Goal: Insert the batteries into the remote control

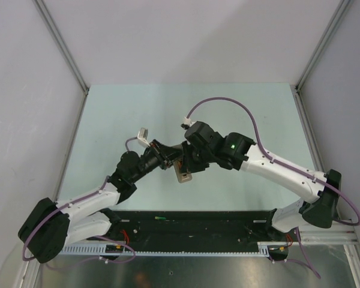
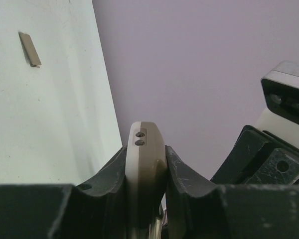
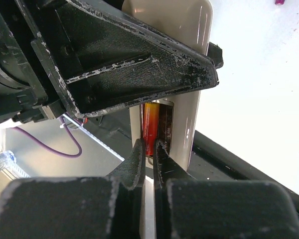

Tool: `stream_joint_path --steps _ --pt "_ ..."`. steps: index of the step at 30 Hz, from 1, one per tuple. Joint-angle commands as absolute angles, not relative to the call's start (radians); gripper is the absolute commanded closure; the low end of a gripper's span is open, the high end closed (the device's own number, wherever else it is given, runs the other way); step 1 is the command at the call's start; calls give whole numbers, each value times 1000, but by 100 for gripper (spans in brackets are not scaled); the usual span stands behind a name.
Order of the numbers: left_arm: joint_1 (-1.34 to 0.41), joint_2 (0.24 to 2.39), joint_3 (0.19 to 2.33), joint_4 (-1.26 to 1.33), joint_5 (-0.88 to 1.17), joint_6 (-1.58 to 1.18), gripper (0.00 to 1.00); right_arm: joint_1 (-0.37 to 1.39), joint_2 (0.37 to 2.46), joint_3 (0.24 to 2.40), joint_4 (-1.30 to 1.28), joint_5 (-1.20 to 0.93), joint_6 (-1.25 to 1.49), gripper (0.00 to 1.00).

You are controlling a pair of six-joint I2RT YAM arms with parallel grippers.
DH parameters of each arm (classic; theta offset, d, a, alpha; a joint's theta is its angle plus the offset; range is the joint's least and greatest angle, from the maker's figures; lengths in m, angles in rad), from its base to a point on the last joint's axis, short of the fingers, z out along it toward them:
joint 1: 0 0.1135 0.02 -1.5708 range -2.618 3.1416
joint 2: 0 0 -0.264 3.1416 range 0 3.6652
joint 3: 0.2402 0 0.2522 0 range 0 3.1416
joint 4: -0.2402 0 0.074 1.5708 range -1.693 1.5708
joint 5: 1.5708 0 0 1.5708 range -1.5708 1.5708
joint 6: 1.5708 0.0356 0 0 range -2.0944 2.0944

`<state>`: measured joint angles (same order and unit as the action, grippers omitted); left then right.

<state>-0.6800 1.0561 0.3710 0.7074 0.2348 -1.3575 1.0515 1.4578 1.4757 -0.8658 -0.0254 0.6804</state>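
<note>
My left gripper (image 2: 145, 162) is shut on the white remote control (image 2: 142, 144) and holds it edge-on, clamped by its sides. In the top view the remote (image 1: 184, 175) is above the table's middle, between the left gripper (image 1: 168, 157) and the right gripper (image 1: 189, 161). In the right wrist view the remote's pale back (image 3: 189, 99) faces me with its battery bay open. A red battery (image 3: 150, 127) stands in the bay, and my right gripper (image 3: 148, 149) is shut with its tips against the battery's lower end. The blue and green batteries are not clearly in view.
The small flat grey cover piece (image 1: 143, 133) lies on the table and shows in the left wrist view (image 2: 30, 49). A black strip (image 1: 216, 225) runs along the near edge, with a tiny green item (image 1: 161, 218) on it. Grey walls enclose the table.
</note>
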Motion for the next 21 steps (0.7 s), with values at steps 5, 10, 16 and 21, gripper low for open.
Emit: stream_joint_path --steps 5,10,16,21 --pt "-726 973 419 868 216 -1431 100 1060 1474 1451 -624 -106 742 100" --pt "-726 969 417 870 225 -1434 100 1060 1488 1451 -614 -158 723 100" --pt "-726 960 419 877 225 -1448 100 1072 1508 1453 -647 -163 689 100" --pt "-724 953 411 880 215 -1453 100 1074 1513 1454 -663 -152 677 90"
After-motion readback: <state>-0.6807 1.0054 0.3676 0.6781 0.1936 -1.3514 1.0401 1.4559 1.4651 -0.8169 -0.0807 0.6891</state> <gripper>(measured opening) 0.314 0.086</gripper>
